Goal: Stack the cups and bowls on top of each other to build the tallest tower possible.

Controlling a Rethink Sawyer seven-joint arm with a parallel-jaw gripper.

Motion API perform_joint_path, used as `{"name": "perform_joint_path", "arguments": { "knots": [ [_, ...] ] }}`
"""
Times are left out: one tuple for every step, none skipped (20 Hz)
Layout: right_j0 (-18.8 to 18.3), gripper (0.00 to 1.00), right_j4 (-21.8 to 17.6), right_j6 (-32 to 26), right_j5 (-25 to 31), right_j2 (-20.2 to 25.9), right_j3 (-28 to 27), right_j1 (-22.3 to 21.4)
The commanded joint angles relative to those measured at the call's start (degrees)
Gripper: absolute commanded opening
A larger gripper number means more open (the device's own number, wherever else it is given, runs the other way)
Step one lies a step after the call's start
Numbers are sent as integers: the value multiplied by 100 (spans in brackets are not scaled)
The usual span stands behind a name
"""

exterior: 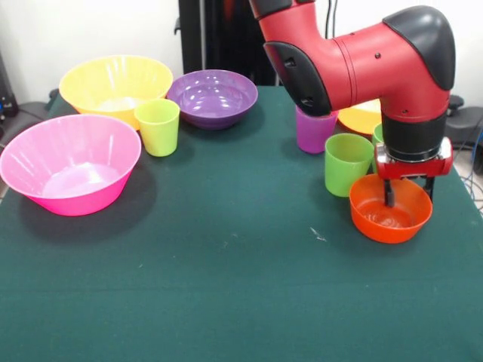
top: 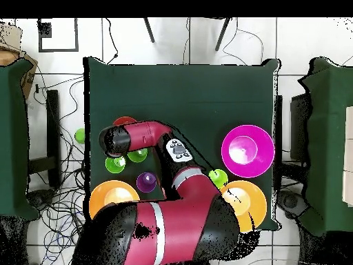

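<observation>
Gripper (exterior: 408,197) dips inside the small orange bowl (exterior: 390,217), fingers parted, gripping nothing; glossy light plastic, so pinch its rim.

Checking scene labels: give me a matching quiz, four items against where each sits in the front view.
Items:
1. pink bowl
2. yellow-green cup
3. small orange bowl
4. purple cup

Places:
A. under the hand
B. half hidden behind the arm
C. near left of the table
D. between the orange-yellow bowl and purple bowl

Pairs: 1-C, 2-D, 3-A, 4-B
</observation>
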Motion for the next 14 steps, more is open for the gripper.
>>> {"name": "perform_joint_path", "arguments": {
  "knots": [
    [101,100,-490,-535,170,39,-477,233],
    [107,100,-494,-547,180,38,-511,248],
    [108,100,-477,-593,283,50,-556,237],
    [105,100,-461,-631,376,63,-583,214],
    [101,100,-443,-655,439,79,-600,210],
    [109,100,-428,-668,489,88,-630,210],
    [117,100,-411,-692,576,93,-674,197],
    [125,100,-394,-717,662,98,-719,185],
    [115,100,-390,-763,735,109,-755,178],
    [108,100,-402,-819,792,117,-821,198],
    [81,100,-421,-908,834,148,-893,245],
    [36,100,-442,-1004,873,192,-957,299],
    [-20,100,-473,-1086,873,227,-940,312],
    [-69,100,-493,-1169,905,259,-946,313]
  ]
}}
